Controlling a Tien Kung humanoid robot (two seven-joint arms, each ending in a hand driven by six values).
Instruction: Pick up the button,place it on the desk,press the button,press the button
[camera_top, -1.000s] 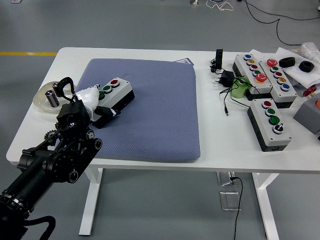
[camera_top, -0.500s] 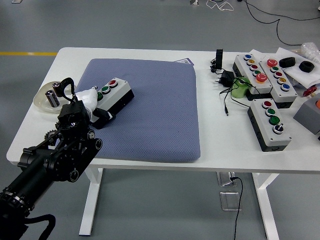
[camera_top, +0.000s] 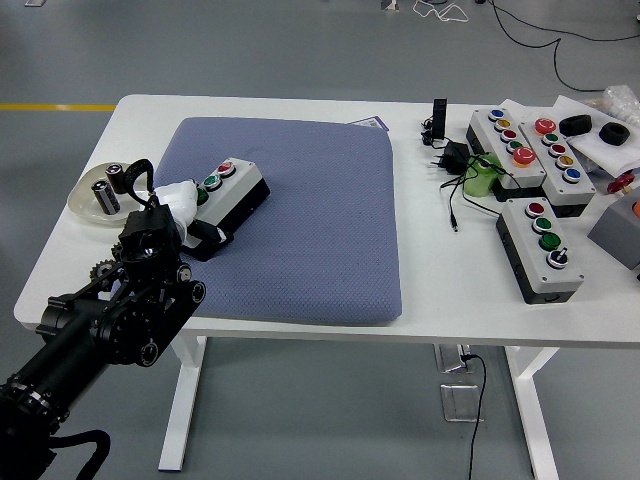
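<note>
A grey button box (camera_top: 240, 190) with a black base lies at an angle on the left part of the blue-grey mat (camera_top: 320, 230). A red and a green button show on its top. My left hand (camera_top: 186, 210), white over the palm with black fingers, sits over the box's near-left end. Its fingers curl around that end's top and front side, partly hiding a second green button on the lid there. My left arm comes in from the lower left corner. My right arm does not show.
A clear dish (camera_top: 84, 203) holding two batteries stands left of the mat, close to my wrist. At the right stand three more button boxes (camera_top: 541, 248), a black adapter with cables (camera_top: 452, 160) and a green object (camera_top: 482, 178). The table's near edge runs just below the mat.
My left hand has slid slightly toward me along the box's left end, and the box has shifted a little with it. Everything on the right stayed still.
</note>
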